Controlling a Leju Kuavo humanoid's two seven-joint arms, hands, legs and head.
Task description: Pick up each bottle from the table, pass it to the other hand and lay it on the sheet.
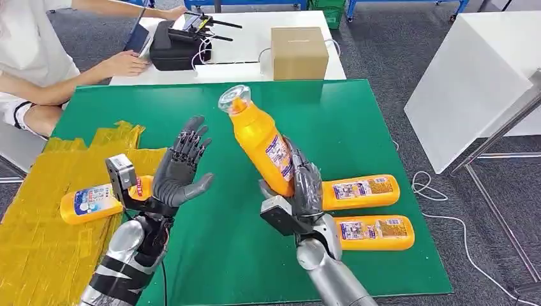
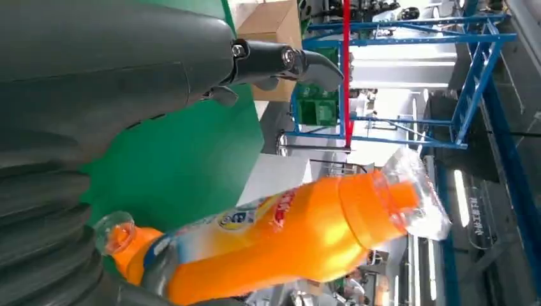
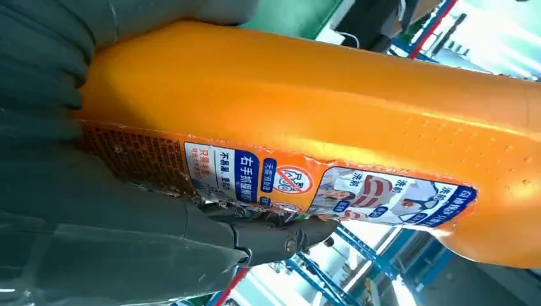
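While gripped by the right hand (image 1: 298,191), orange bottle (image 1: 260,139) tilted, clear-capped, blue-labelled, left hand (image 1: 180,167) spread wide

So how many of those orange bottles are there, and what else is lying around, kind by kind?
Orange bottles: 4 (one in the right hand at, two on the green mat, one on the yellow sheet)
Cardboard box: 1
Black case: 1
Total: 6
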